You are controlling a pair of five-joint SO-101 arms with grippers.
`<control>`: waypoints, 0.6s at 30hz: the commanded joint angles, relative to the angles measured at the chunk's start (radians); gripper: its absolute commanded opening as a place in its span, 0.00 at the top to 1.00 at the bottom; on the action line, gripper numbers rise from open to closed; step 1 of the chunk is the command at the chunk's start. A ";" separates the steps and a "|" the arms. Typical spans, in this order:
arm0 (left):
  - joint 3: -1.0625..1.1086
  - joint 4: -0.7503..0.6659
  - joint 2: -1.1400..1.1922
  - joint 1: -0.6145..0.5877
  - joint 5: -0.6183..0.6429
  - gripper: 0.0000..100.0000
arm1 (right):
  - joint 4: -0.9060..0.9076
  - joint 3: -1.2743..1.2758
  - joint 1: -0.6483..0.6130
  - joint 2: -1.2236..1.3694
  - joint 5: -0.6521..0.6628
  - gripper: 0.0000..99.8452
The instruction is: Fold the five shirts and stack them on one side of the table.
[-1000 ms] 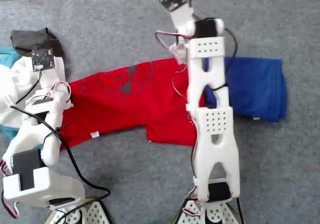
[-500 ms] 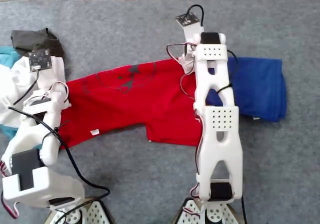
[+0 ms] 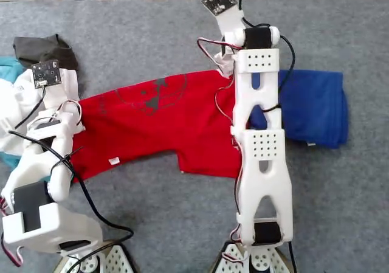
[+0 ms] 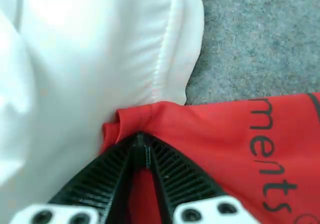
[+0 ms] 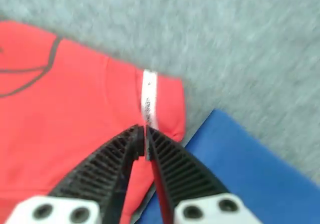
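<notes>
Left wrist view: left gripper [image 4: 142,149] clamps the spread red cotton T-shirt [image 4: 225,134] beside a crumpled white shirt [image 4: 75,59]; right gripper [image 5: 144,134] nips its other end (thin bite), which may slip under tension.

The red shirt [image 3: 152,121] is soft, smooth cloth, not shiny. The white shirt [image 4: 75,59] touching it is smooth cloth with a stitched hem. The blue shirt [image 3: 316,106] beside the red shirt is matt cloth too. Under them the grey table cover [image 3: 121,36] looks rough and fuzzy. The left gripper [image 4: 142,146] and right gripper [image 5: 144,134] have black, ridged plastic jaws
</notes>
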 commanded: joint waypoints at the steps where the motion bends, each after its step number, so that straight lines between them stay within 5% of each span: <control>1: -0.031 0.040 -0.052 -0.022 -0.003 0.97 | 0.008 0.188 -0.054 -0.265 -0.018 0.99; 13: 0.160 0.061 -0.370 -0.031 0.224 0.95 | -0.110 1.363 -0.121 -1.017 0.497 0.99; 18: 0.220 0.063 -0.450 -0.041 0.298 0.91 | -0.262 1.805 -0.212 -1.262 0.580 0.98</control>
